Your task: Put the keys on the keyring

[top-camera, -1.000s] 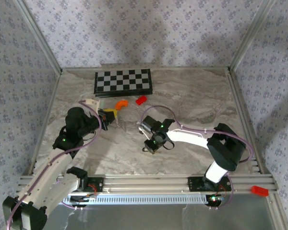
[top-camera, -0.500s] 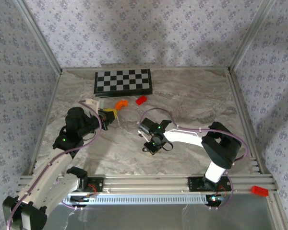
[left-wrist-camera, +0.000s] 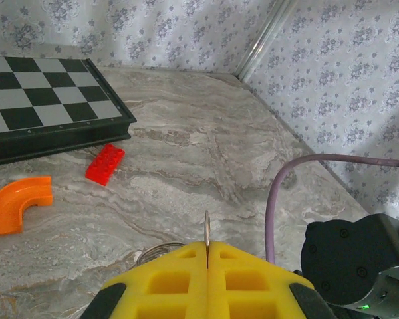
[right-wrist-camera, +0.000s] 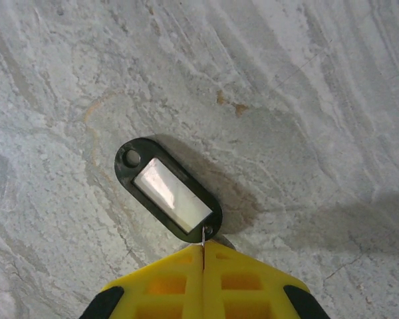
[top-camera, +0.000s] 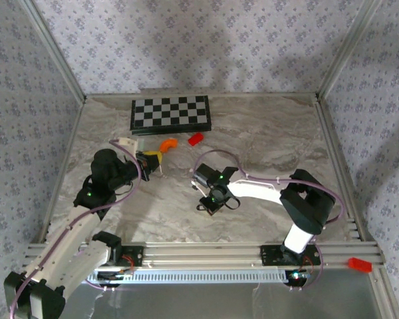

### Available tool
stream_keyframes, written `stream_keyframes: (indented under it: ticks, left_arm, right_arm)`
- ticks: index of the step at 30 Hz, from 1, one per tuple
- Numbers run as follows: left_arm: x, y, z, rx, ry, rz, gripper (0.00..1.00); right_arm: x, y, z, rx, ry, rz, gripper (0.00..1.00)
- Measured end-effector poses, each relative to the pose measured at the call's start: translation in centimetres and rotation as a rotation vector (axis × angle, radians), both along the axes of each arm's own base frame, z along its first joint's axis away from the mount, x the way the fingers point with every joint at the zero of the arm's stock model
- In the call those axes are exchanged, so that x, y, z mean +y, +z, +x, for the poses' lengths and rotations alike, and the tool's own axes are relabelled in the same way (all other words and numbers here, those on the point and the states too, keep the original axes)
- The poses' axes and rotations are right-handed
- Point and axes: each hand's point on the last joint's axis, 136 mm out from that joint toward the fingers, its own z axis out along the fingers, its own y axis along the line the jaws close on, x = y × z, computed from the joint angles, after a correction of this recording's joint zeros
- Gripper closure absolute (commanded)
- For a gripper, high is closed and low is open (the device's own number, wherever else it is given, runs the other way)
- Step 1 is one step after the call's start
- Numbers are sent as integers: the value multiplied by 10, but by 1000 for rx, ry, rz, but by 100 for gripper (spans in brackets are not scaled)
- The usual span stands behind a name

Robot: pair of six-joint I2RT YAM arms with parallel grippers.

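The keys (right-wrist-camera: 169, 196), a small black oblong tag with a pale silvery centre, lie just off the marble below my right gripper (right-wrist-camera: 203, 244). That gripper is shut on the thin wire ring threaded through the hole at the tag's near end. In the top view the right gripper (top-camera: 207, 206) sits at mid-table. My left gripper (left-wrist-camera: 207, 244) is shut on the keyring (left-wrist-camera: 207, 228), a thin silvery loop standing edge-on between the yellow fingers, with another coil of it (left-wrist-camera: 154, 251) curving out to the left. From above, the left gripper (top-camera: 158, 164) points right, well away from the right one.
A checkerboard (top-camera: 171, 114) lies at the back. In front of it are a curved orange piece (top-camera: 167, 143) and a red block (top-camera: 195, 138). The right arm's purple cable (left-wrist-camera: 276, 199) arcs near the left gripper. A red piece (top-camera: 359, 264) rests on the front rail.
My right gripper has closed its fingers onto the wire ring at the tag's end, and its arm has shifted slightly left. The left arm and keyring have not moved.
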Motion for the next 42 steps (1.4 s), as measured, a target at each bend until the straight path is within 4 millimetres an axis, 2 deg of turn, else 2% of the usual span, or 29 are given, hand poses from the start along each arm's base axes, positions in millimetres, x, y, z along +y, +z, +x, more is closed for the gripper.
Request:
stream_keyframes:
  ticks: [4,20,24,30,39,42]
  left_arm:
    - [0,2,0,-7,0,-3,100]
    - [0,2,0,-11,-1,-5,100]
    - [0,2,0,-11,-2,-5,100]
    - [0,2,0,-11,-2,-5,100]
    - [-1,2,0,-11,-3,-5,100]
    - [-1,2,0,-11,-3,-5,100]
  right_arm:
    - [1,13,-4,-23,5,71,100]
    - [16,101,-15,-190,67,502,100]
    - [16,113,-16,-208,74,554,100]
    - [12,108,-8,-210,42,536,100]
    - [-2,56,3,-153,-25,339,100]
    - [-5,46,7,-143,-40,280,100]
